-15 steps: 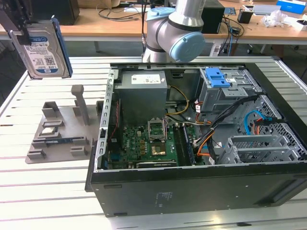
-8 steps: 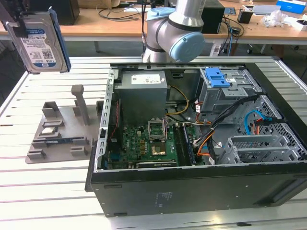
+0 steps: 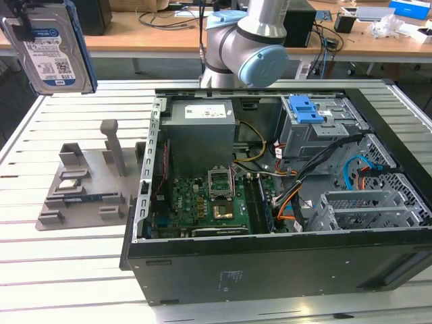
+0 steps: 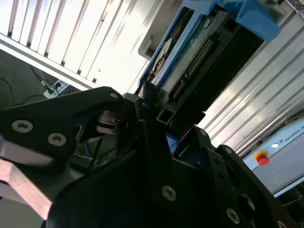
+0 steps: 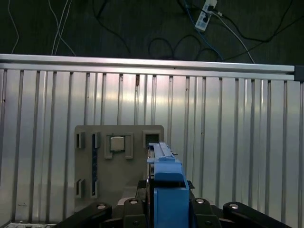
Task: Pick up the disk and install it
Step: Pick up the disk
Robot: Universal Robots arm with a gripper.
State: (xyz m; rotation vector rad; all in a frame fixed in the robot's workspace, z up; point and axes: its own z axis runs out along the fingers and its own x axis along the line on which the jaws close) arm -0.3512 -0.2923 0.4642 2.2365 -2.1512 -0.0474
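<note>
We note the black gripper (image 4: 149, 109) pinching the silver, blue-framed hard disk (image 3: 50, 50) by its edges; likely rigid, dense, shock-sensitive.

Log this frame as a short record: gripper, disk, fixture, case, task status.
gripper: shut on the disk
disk: held on edge in the air, at the exterior view's upper left, above the slatted table
grey fixture: on the table below the disk, a square chip seated in it
computer case: open, to the exterior view's right of the fixture
drive cage: inside the case
status: disk picked up, not yet installed
</note>
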